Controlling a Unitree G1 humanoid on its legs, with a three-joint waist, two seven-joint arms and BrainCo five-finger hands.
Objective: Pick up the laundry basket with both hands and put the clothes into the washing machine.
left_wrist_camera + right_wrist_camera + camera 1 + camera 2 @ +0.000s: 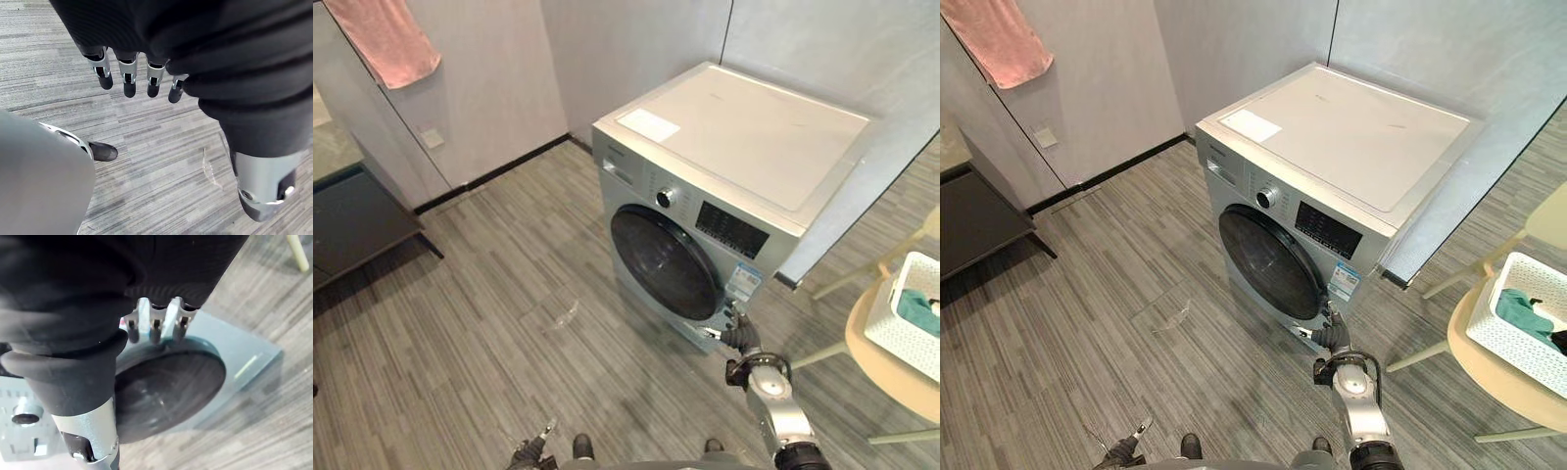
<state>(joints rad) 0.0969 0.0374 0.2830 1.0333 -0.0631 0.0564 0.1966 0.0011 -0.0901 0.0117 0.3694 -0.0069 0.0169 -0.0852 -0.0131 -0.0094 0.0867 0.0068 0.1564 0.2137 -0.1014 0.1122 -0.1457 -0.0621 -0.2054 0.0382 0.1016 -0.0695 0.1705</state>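
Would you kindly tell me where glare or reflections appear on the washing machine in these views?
Left eye view: the washing machine has a soft even sheen on top, no harsh glare. Right wrist view: the dark door shows faint pale streaks, past the right hand.

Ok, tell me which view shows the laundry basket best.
The right eye view: the white laundry basket sits on the chair with green cloth inside. The left eye view cuts it at the edge; the wrist views face floor and washer door.
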